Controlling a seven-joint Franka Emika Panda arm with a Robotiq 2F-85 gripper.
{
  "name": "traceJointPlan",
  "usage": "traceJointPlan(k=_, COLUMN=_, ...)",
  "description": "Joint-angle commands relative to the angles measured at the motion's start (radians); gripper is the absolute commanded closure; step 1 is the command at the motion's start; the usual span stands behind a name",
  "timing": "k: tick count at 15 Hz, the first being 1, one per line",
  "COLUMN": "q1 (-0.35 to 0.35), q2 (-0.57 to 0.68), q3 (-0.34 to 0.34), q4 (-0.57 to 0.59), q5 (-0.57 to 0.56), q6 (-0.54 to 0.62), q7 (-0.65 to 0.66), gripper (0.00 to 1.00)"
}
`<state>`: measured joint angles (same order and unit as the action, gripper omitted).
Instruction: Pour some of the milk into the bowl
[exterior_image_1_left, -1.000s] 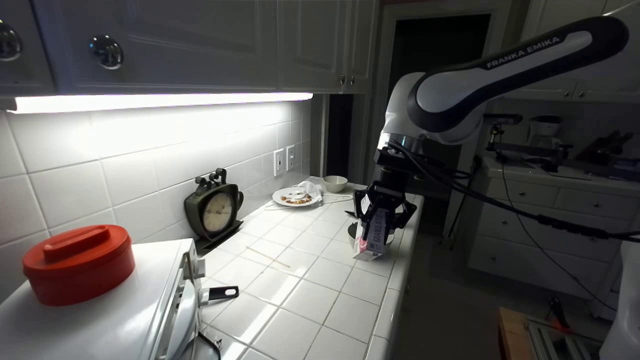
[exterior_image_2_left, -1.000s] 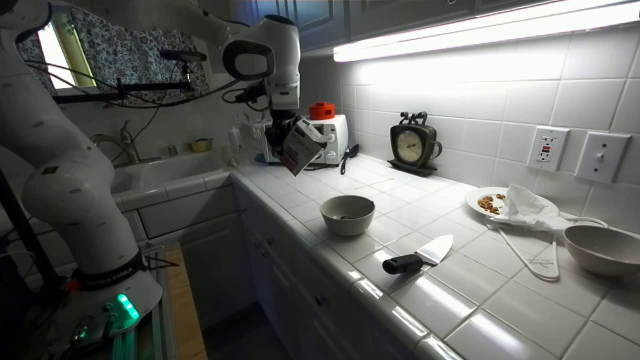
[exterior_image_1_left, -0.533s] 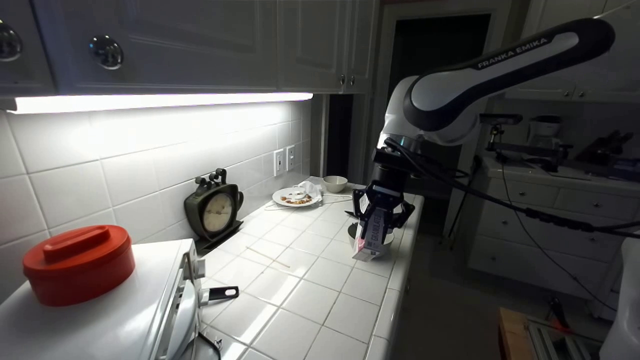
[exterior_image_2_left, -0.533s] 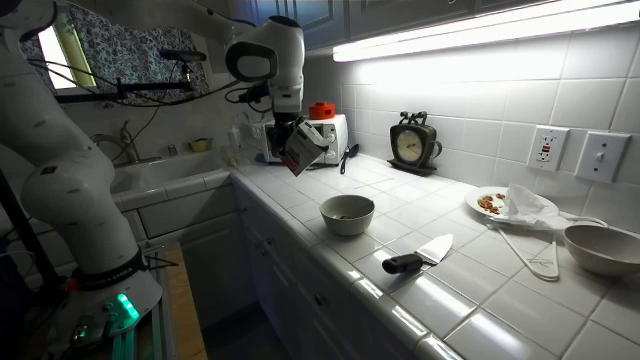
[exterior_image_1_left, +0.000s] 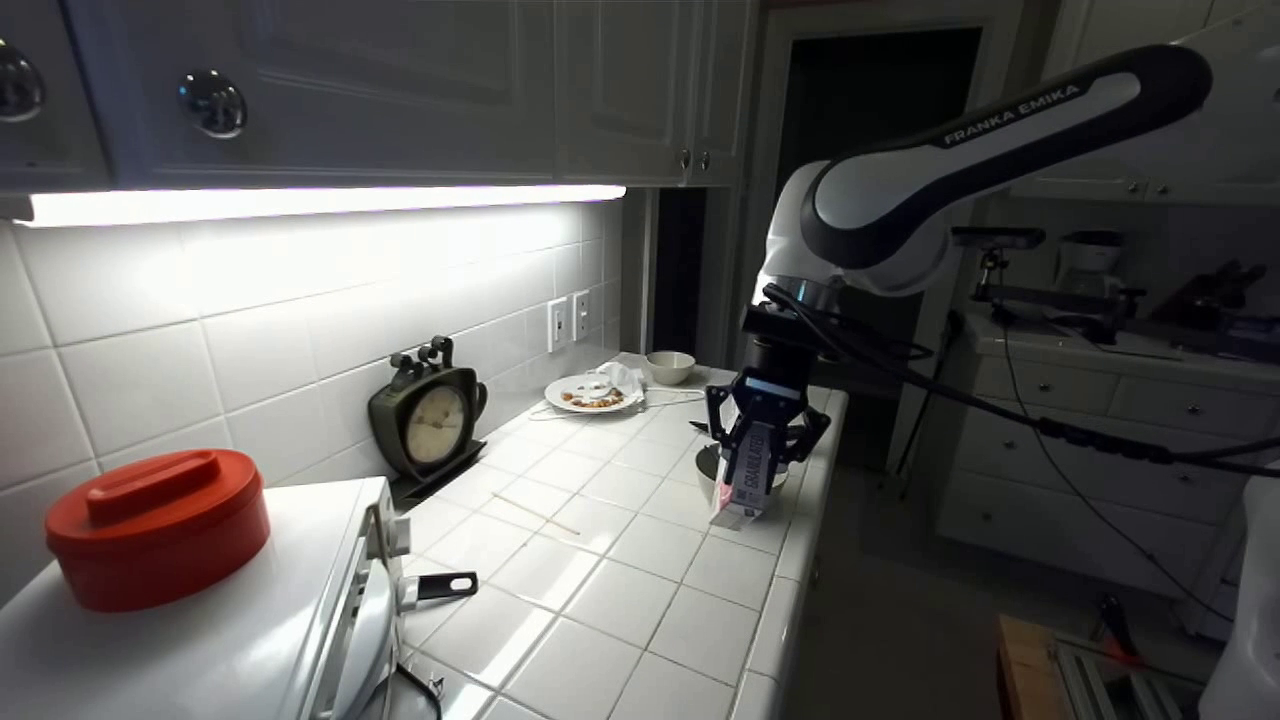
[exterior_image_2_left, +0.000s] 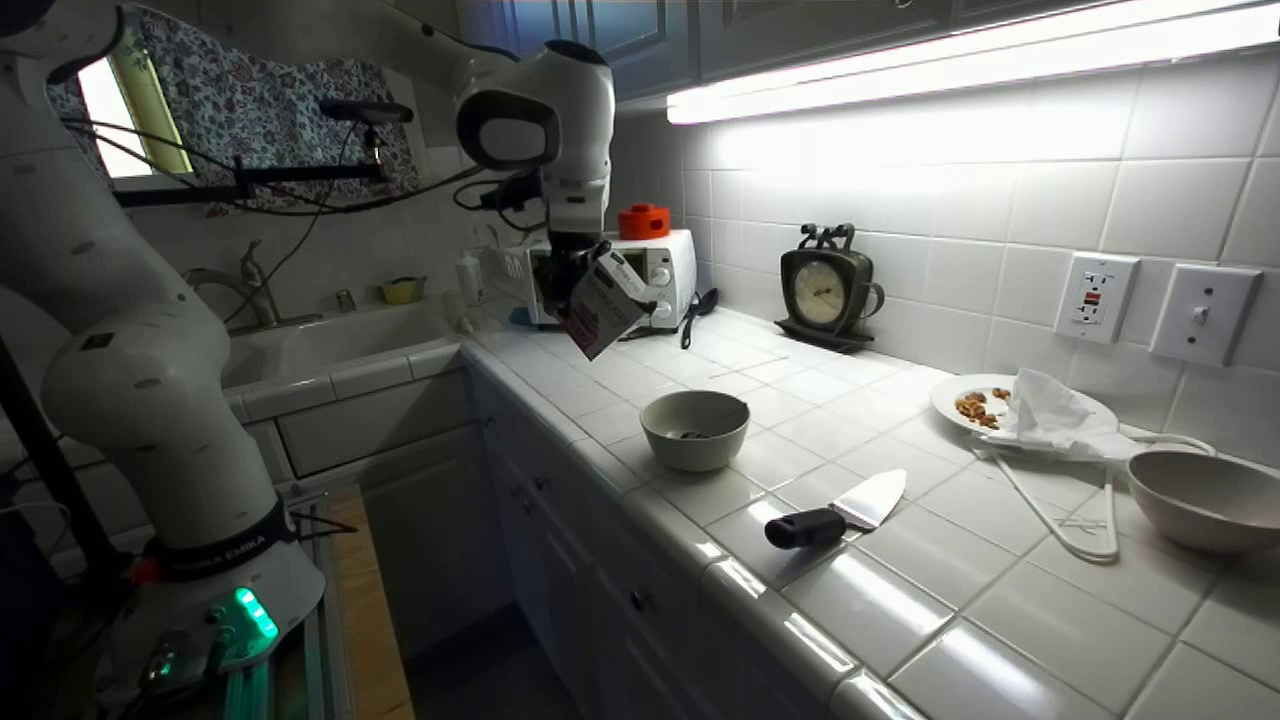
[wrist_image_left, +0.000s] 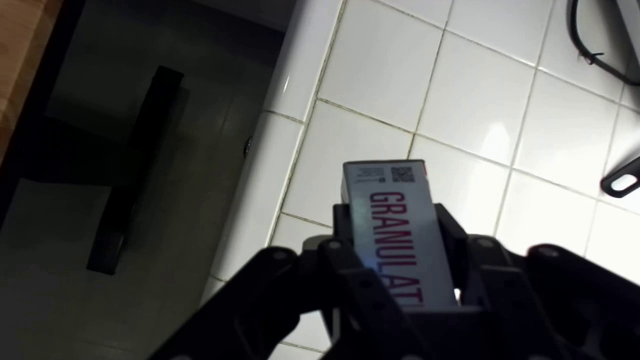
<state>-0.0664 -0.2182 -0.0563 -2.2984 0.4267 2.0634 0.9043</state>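
Observation:
The milk, a whitish-grey carton with a pink patch, shows in both exterior views (exterior_image_1_left: 742, 495) (exterior_image_2_left: 606, 308) and in the wrist view (wrist_image_left: 395, 225). My gripper (wrist_image_left: 392, 220) is shut on it, one finger on each side; it also shows in both exterior views (exterior_image_1_left: 752, 462) (exterior_image_2_left: 572, 285). The carton is tilted and held above the counter, on the toaster oven side of the bowl. The bowl (exterior_image_2_left: 695, 440), pale grey, stands upright near the counter's front edge with small dark bits inside. In an exterior view the carton partly hides the bowl (exterior_image_1_left: 705, 472).
A black-handled server (exterior_image_2_left: 808, 527) lies beside the bowl. A similar bowl (exterior_image_2_left: 1215, 500) and a plate of food (exterior_image_2_left: 945, 410) stand farther along. A dark scale (exterior_image_2_left: 822, 290) is by the wall. A toaster oven (exterior_image_2_left: 680, 265) bears a red lidded dish (exterior_image_1_left: 155, 530).
The arm has shifted slightly and lowered a little, and the carton with it. The carton stays in the grip and tilted. The bowl has not moved.

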Motion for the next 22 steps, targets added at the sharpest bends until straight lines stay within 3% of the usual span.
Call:
traceJointPlan(k=1, q1=-0.021, q2=0.04, q3=-0.021, q4=0.063, q5=0.037, q6=-0.098, q7=0.028, gripper=0.84)
traceJointPlan(k=10, q1=-0.082, q2=0.198, q3=-0.117, q4=0.28, q5=0.194, q6=-0.372, q7=0.017, gripper=0.84)
traceJointPlan(k=22, q1=-0.133, q2=0.371, q3=-0.147, q4=0.431, q5=0.318, q6=-0.522, q7=0.017, gripper=0.84)
